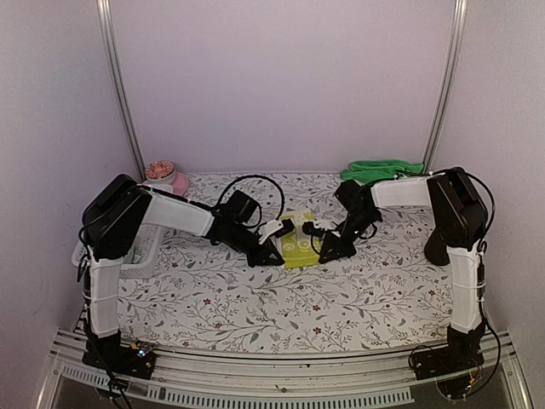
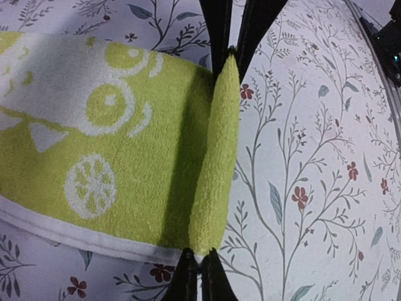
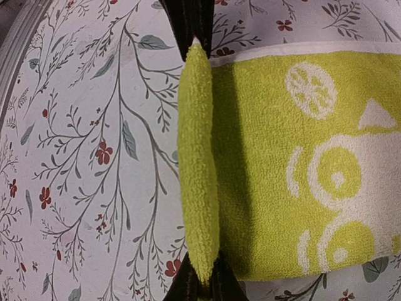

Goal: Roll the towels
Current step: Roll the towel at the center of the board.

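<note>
Nearest the lens in both wrist views: a raised ridge of the yellow-lime towel (image 2: 125,163), pinched up off the table (image 1: 255,298)

Left gripper (image 2: 216,153): clenched on the towel's left end. The folded edge stands upright between its black fingers (image 2: 216,25), which meet it at the left tip of the ridge.

Right gripper (image 3: 199,157): clenched in the same way on the opposite, right end, with the other tip of the same ridge between its jaws.

Yellow-lime towel: at mid-table, held between the two grippers. The part behind the ridge lies flat on the floral table cover. Pale white citrus and ring markings face up, and a white border strip runs along one long side.

Green towel (image 1: 383,169): bunched at the far edge of the table, right of centre, behind the right arm. Neither gripper touches it, and it is well apart from the yellow-lime towel.

Pink bowl (image 1: 166,181): far left corner of the table.

White mesh basket (image 1: 140,247): left edge of the table, partly hidden beneath the left arm
</note>
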Tool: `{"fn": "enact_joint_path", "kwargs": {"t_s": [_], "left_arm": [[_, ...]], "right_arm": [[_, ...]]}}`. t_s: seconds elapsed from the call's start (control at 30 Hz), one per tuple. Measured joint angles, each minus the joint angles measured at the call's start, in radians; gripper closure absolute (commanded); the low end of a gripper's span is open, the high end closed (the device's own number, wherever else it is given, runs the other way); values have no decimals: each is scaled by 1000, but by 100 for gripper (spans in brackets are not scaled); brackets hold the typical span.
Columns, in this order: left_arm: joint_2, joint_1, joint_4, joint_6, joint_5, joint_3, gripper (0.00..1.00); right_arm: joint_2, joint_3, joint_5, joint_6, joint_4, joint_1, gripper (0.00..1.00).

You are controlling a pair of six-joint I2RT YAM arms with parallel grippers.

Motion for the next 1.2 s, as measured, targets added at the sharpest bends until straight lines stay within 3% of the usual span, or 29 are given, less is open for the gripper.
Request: {"fn": "enact_joint_path", "kwargs": {"t_s": [0.2, 0.37, 0.6, 0.93, 1.2], "left_arm": [[0, 0, 34, -21, -46, -4, 79], [-14, 0, 110, -26, -92, -68, 59], [-111, -13, 223, 17, -198, -218, 44], [-192, -151, 385, 215, -394, -311, 41], [-191, -197, 435, 345, -457, -315, 47]], "right_arm": [[57, 82, -29, 7, -104, -5, 92], [111, 140, -60, 10, -181, -14, 92], [151, 204, -79, 22, -266, -16, 93], [232, 307, -115, 62, -373, -20, 95], [290, 378, -150, 122, -451, -39, 96]]}}
